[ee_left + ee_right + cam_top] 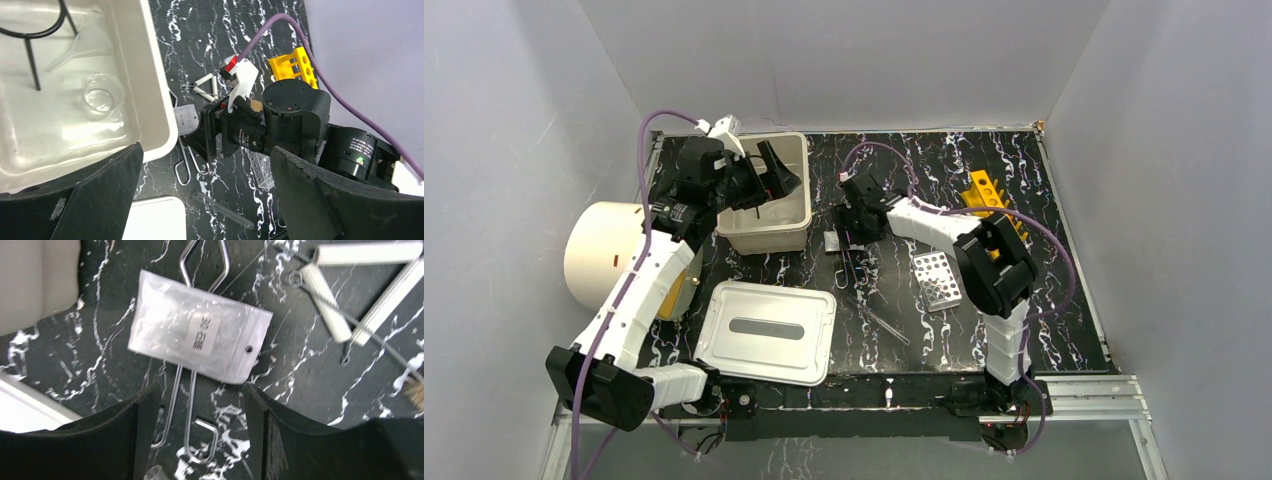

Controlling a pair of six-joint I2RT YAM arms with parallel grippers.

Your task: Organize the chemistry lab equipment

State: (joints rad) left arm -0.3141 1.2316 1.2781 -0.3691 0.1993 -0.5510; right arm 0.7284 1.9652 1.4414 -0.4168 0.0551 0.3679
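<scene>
I'm hovering my right jaws parted, gripping nothing, astride the wire tongs lying on the tabletop beneath, clear bag draped across them just ahead; likely lining up a grab. Left jaws hanging released over the bin, beaker sitting below

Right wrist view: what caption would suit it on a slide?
Open fingers hover over a plastic bag lying across wire tongs on a dark table.

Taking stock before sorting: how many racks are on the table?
2. The yellow holed plastic rack sits at the far right, partly behind the right arm; the silver perforated metal rack lies nearer, beside that arm. More may be hidden.
</scene>
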